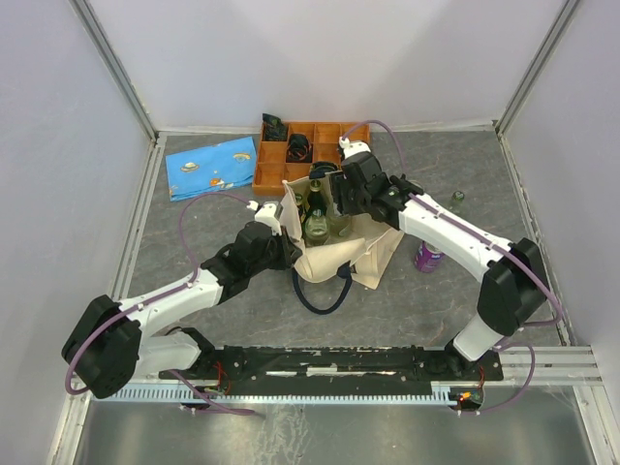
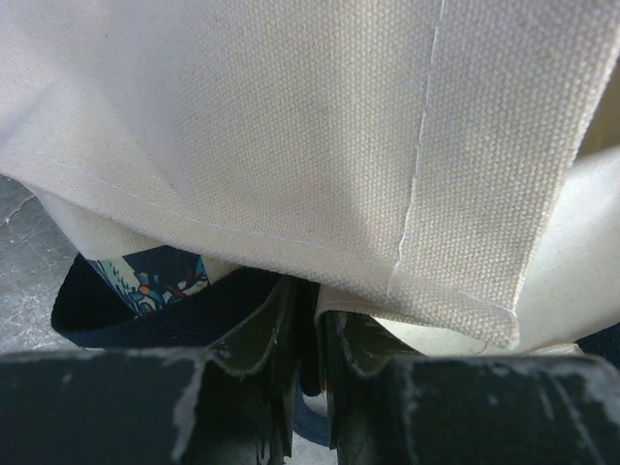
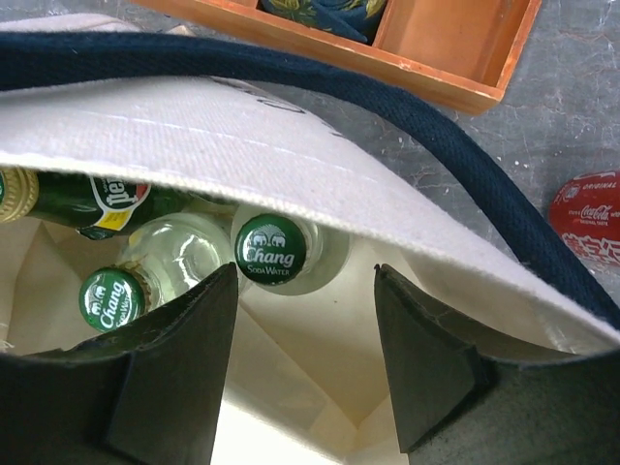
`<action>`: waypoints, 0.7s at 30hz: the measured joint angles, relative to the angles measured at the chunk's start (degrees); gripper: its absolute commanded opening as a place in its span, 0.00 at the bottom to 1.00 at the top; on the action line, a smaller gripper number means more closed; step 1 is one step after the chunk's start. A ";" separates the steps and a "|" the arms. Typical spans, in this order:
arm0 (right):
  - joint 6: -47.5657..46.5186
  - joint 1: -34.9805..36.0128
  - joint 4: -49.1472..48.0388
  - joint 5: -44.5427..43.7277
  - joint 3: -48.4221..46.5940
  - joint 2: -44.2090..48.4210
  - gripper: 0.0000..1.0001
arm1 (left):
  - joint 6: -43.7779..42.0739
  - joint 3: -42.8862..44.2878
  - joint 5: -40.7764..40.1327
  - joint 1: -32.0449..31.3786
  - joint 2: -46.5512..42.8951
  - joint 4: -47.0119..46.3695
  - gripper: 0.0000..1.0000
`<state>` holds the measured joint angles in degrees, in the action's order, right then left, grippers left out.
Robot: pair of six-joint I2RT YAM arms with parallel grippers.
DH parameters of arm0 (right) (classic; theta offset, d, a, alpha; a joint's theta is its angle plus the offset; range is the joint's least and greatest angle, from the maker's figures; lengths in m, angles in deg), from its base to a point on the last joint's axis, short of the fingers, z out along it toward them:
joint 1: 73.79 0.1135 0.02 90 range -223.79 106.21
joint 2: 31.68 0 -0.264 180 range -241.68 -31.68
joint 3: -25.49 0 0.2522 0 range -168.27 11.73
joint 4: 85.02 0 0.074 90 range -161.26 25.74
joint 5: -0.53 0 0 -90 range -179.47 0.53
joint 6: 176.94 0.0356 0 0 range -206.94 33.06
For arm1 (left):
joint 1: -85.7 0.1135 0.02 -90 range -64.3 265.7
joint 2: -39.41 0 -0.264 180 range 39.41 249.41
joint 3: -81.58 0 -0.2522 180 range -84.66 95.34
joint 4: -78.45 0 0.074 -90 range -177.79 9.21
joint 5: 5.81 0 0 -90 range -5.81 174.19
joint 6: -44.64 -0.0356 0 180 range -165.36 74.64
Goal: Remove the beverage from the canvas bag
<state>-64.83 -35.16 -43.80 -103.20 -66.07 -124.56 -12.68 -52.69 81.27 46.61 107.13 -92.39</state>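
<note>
The cream canvas bag (image 1: 363, 250) stands open at the table's middle, its navy strap (image 1: 320, 295) looped in front. Inside it are beverage bottles: two clear ones with green Chang caps (image 3: 270, 250) (image 3: 111, 298) and green bottles standing beside them. My left gripper (image 1: 289, 250) is shut on the canvas bag's near-left rim (image 2: 426, 291), cloth and navy strap pinched between its fingers (image 2: 262, 339). My right gripper (image 3: 305, 291) hangs open over the bag's mouth, just short of the capped bottle, nothing between its fingers (image 3: 184, 358).
An orange compartment tray (image 1: 273, 174) sits right behind the bag, and a blue patterned pouch (image 1: 213, 167) lies to its left. A can (image 1: 427, 256) stands right of the bag, red with Coca-Cola lettering (image 3: 586, 218). A small green object (image 1: 457, 199) lies farther right.
</note>
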 measured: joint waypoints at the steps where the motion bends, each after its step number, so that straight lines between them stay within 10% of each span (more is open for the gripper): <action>1: -0.11 0.02 -0.22 -0.02 0.00 -0.11 0.66 | 0.04 0.00 0.00 0.00 0.00 0.00 0.20; 12: -1.36 0.52 -2.93 -0.37 -1.66 -5.62 0.50 | 0.57 0.00 -0.09 0.00 0.02 -0.02 0.20; 21: -2.80 0.85 -4.09 -1.95 -2.75 -6.51 0.00 | 0.59 0.02 -0.09 0.00 0.28 -0.11 0.20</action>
<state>-67.63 -34.31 -47.88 -105.15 -68.83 -131.07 -12.09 -52.67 81.18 46.61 107.42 -92.50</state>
